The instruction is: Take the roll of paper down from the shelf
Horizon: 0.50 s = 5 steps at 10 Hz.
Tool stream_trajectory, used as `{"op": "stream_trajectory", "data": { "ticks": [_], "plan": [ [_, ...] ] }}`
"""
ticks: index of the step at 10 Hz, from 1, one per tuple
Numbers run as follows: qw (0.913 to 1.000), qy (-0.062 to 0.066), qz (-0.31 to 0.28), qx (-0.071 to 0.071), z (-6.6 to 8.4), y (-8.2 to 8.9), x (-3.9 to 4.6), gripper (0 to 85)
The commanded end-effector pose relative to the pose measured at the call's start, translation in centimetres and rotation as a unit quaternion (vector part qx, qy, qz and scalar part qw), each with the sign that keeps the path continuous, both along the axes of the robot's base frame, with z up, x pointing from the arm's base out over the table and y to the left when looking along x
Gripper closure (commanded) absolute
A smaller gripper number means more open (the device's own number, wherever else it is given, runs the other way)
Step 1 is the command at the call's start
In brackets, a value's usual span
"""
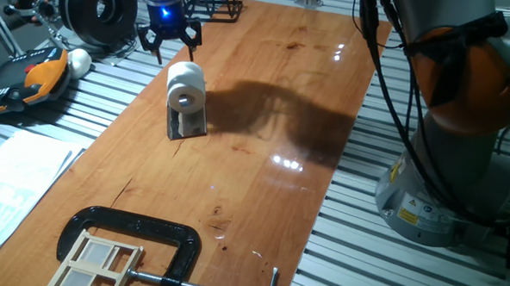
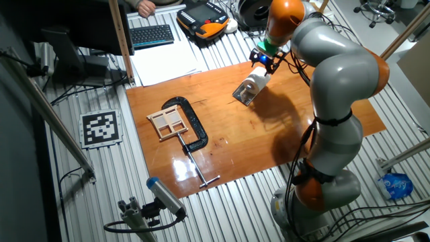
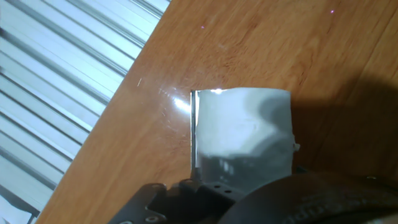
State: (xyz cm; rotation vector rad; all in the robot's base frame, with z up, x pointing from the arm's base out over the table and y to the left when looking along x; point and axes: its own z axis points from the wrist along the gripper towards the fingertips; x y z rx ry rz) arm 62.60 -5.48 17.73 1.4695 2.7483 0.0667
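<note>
Lying at the left of the wooden table [image 1: 265, 186], a black clamp [image 1: 139, 243] is seen around a small wooden frame [image 1: 92, 266]. Further right, the roll of paper [image 1: 185, 86], white and round with a hollow middle, is set on the shelf [image 1: 188, 124], a small dark stand. Behind it, the gripper [image 1: 171, 45] is held high with its black fingers spread apart, and nothing is gripped. The grey and orange arm [image 2: 336, 81] is bent over the table. The hand view shows the roll's smooth white side [image 3: 242, 134] from above.
</note>
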Motion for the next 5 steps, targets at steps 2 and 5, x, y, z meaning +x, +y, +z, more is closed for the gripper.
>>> {"op": "stream_trajectory", "data": {
  "ticks": [2,5],
  "plan": [
    [0.9999,0.007,-0.010,0.000,0.27,0.24,-0.05,17.0],
    [0.9998,0.006,-0.011,-0.018,0.12,0.29,-0.17,17.0]
  ]
}}
